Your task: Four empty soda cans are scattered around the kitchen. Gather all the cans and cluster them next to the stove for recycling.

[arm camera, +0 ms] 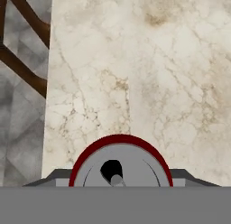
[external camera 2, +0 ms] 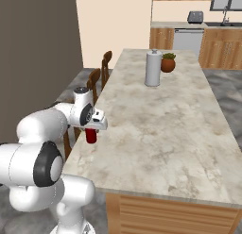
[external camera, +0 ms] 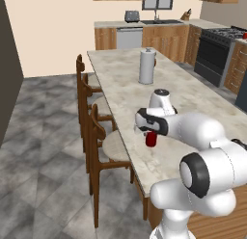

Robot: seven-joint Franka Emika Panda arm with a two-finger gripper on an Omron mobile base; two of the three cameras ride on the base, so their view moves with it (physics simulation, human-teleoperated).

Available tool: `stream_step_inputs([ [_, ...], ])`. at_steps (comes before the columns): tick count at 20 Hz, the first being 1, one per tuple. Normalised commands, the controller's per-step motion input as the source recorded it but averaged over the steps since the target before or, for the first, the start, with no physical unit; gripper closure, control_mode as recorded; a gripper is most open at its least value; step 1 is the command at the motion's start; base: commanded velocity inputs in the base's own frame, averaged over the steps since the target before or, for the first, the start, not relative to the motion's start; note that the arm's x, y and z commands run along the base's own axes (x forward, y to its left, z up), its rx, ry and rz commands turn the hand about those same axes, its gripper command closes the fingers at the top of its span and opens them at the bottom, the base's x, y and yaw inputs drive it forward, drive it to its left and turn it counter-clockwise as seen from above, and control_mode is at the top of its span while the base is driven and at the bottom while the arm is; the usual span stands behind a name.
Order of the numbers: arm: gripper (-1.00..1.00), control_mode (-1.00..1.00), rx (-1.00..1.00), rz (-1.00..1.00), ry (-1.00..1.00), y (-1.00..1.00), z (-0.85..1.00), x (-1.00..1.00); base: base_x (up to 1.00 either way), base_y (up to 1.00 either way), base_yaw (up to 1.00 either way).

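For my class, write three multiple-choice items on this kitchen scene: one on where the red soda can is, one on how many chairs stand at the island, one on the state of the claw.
1. Where is the red soda can?
A. On the floor
B. On the marble island, near its chair-side edge
C. On the stove

2. How many wooden chairs stand along the island?
A. One
B. Three
C. Six

3. What is the claw doing?
A. Shut on the can
B. Open, high above the tall grey-white cylinder
C. Holding the potted plant

Answers:
1 B: both base views show the can at the island's edge nearest the chairs.
2 B: the left base view shows three chair backs in a row.
3 A: the hand sits right over the can, whose silvery top meets the hand view's lower edge.
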Motion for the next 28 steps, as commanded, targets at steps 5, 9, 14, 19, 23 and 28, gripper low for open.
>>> stream_step_inputs([
  [5, 1.00, -1.00, 0.00, 0.00, 0.00, -0.02, 0.60, -0.01, 0.00, 0.00, 0.00],
  [9, 1.00, -1.00, 0.00, 0.00, 0.00, -0.12, 0.56, -0.27, 0.00, 0.00, 0.00],
  [14, 1.00, -1.00, -0.01, 0.00, -0.01, -0.26, 0.39, -0.78, 0.00, 0.00, 0.00],
  [19, 1.00, -1.00, 0.00, 0.00, -0.02, -0.36, 0.51, -0.78, 0.00, 0.00, 0.00],
  [23, 1.00, -1.00, 0.00, 0.00, 0.00, -0.20, 0.48, -0.66, 0.00, 0.00, 0.00],
  [28, 1.00, -1.00, 0.00, 0.00, -0.04, -0.15, 0.32, -0.55, 0.00, 0.00, 0.00],
])
